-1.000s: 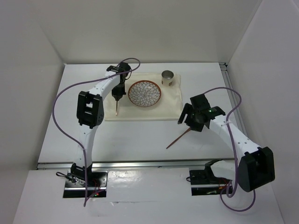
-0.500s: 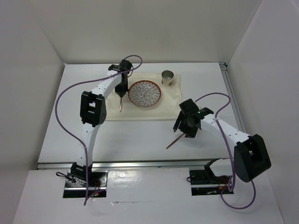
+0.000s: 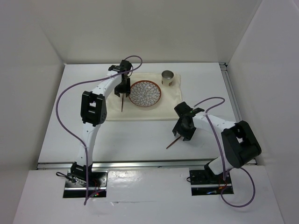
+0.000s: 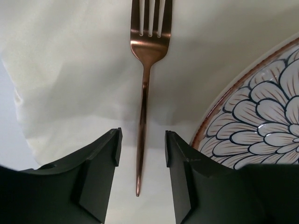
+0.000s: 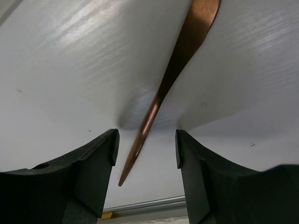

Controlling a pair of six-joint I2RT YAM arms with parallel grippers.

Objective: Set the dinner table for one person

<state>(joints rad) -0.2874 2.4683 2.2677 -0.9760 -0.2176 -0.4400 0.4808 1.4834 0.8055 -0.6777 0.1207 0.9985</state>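
On the white dinner table (image 3: 70, 126) lies a cream placemat (image 3: 173, 100) with a flower-patterned plate (image 3: 145, 93) on it. A copper fork (image 3: 122, 105) lies on the placemat just left of the plate. My left gripper (image 3: 123, 94) stands open over the fork's handle (image 4: 142, 116), with a gap on each side; the plate's rim (image 4: 261, 116) is to the right. A second copper utensil (image 3: 173, 142), flat-bladed, lies on the bare table. My right gripper (image 3: 182, 134) is open astride that utensil's thin handle (image 5: 149, 119), not touching it.
A small metal cup (image 3: 167, 77) stands on the placemat's far right corner. A silver rail (image 3: 140, 163) runs along the table's near edge, another (image 3: 229, 88) along the right side. White walls close in the table on three sides.
My left gripper has opened and let go of the fork, which now lies beside the plate. The right arm has swung left and lower over the copper utensil, its jaws narrowing.
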